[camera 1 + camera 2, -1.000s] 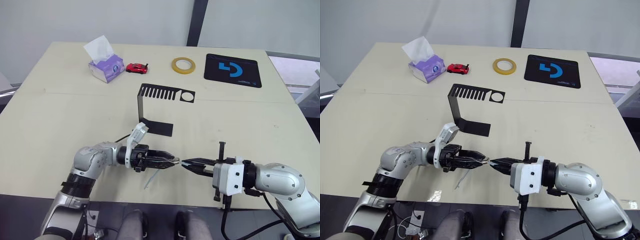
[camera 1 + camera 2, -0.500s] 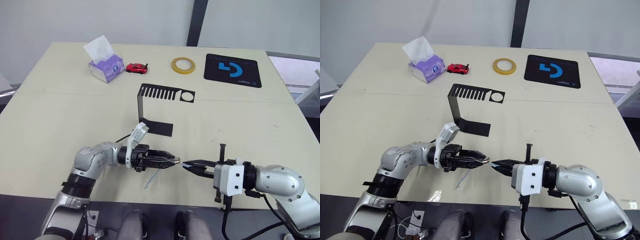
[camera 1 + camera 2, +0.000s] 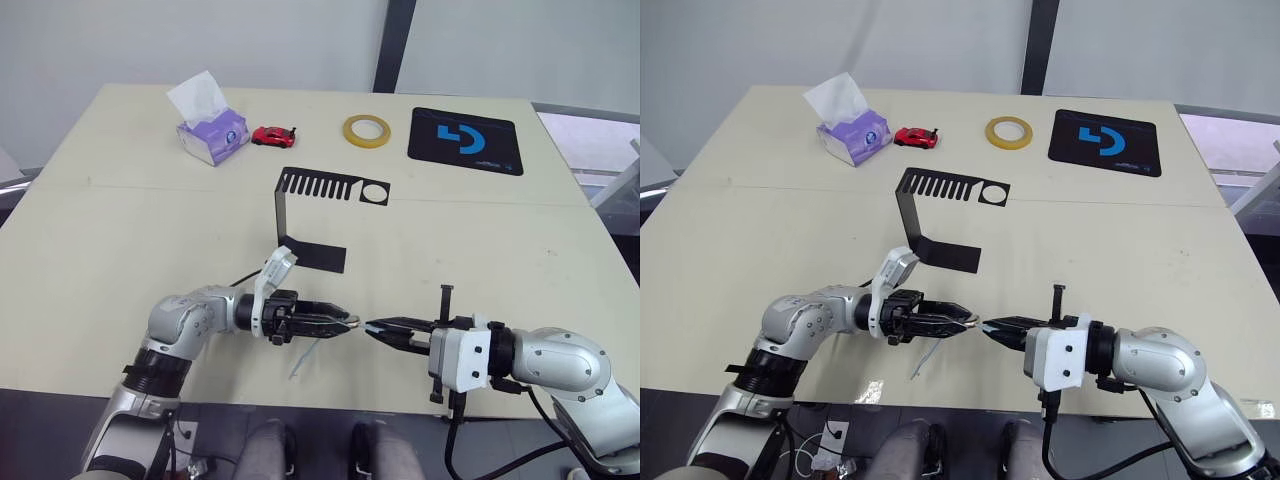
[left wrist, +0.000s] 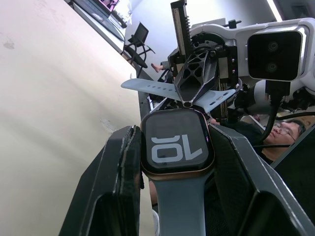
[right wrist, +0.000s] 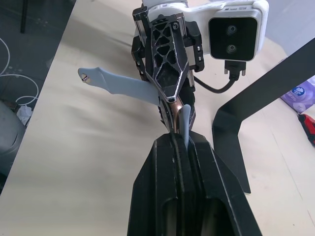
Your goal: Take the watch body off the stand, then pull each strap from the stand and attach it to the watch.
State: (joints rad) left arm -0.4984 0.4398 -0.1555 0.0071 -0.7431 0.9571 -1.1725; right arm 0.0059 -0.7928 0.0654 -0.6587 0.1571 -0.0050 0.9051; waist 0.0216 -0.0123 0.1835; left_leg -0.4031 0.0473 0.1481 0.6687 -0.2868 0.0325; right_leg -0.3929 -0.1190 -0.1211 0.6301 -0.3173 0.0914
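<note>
Tip to tip near the table's front edge, watch body and second strap between the two grippers.

Left gripper [image 3: 345, 324] pinching the watch body [image 4: 177, 144] by its sides, screen with white digits facing its wrist camera, one pale grey-blue strap [image 4: 180, 202] already joined to the case and hanging toward the table [image 3: 120, 210]. Right gripper [image 3: 372, 329] pressed together on the other strap [image 5: 184, 123], edge-on between its fingers, touching the watch body's rim. Well behind, the black stand [image 3: 312, 215] bare and upright mid-table. Along the far edge: tissue box [image 3: 211, 132], red toy car [image 3: 273, 135], yellow tape roll [image 3: 367, 130], black mousepad [image 3: 466, 140].
</note>
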